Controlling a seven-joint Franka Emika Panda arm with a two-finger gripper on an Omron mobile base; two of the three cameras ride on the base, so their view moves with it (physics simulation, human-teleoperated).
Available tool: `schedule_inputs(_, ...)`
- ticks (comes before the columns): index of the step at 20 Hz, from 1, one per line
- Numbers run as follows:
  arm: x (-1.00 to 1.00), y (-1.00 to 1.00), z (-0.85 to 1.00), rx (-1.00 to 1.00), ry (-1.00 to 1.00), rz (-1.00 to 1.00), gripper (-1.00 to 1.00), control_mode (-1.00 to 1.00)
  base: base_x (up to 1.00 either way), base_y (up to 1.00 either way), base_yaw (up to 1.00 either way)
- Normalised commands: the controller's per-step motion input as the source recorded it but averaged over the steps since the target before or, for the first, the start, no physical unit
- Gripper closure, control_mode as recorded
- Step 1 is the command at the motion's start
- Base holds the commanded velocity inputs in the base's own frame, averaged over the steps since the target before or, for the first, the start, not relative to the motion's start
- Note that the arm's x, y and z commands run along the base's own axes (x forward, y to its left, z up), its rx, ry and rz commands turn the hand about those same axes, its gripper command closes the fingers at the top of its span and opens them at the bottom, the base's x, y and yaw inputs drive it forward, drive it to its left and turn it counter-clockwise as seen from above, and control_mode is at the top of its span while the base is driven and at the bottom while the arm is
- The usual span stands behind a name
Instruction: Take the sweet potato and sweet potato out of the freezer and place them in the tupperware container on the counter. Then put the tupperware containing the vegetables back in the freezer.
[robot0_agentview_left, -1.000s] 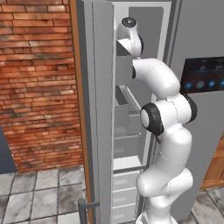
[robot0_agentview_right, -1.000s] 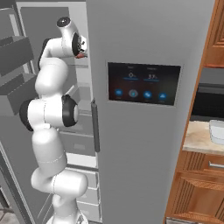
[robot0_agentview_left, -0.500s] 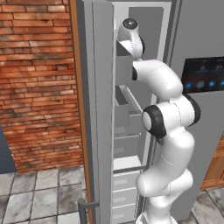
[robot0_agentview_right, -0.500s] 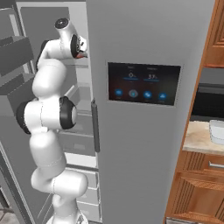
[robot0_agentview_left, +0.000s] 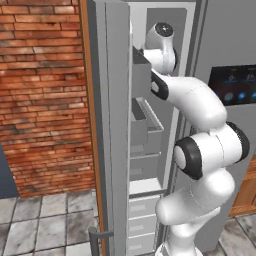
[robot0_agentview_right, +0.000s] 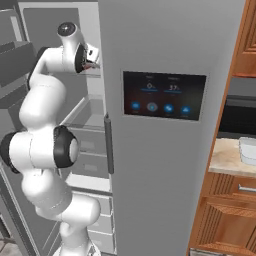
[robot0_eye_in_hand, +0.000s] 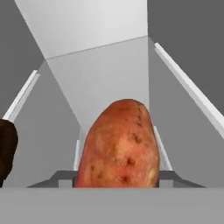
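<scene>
Pale freezer (robot0_eye_in_hand: 100, 74) walls hem in an orange sweet potato (robot0_eye_in_hand: 119, 146), with a darker one (robot0_eye_in_hand: 6, 148) at the left edge. Gripper (robot0_agentview_right: 91, 57) fingers sit partly open, seemingly around the orange tuber; a firm hold is unclear. Door panel (robot0_agentview_right: 164, 95) writing is unreadable.

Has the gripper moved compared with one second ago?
Yes, slightly. In the right base view the gripper sits a little farther from the panel door's edge, the sweet potato seemingly between its fingers.

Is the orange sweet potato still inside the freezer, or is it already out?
Inside. In the hand view the orange sweet potato has pale freezer walls around it, right before the hand.
</scene>
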Motion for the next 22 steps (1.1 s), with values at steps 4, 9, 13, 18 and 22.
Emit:
schedule_inputs(4,-0.98,-0.03,0.11,0.00,0.00,0.20,1.00,-1.00,0.00,0.00,0.00)
schedule_inputs(9,-1.00,0.00,0.26,-0.02,0.00,0.22,1.00,-1.00,0.00,0.00,0.00)
schedule_inputs(13,-1.00,-0.01,0.35,-0.02,0.00,0.14,1.00,-1.00,0.00,0.00,0.00)
schedule_inputs(18,-1.00,-0.03,0.30,-0.04,0.00,0.07,1.00,-1.00,0.00,0.00,0.00)
schedule_inputs(22,-0.99,-0.05,0.04,-0.12,0.00,0.00,1.00,-1.00,0.00,0.00,0.00)
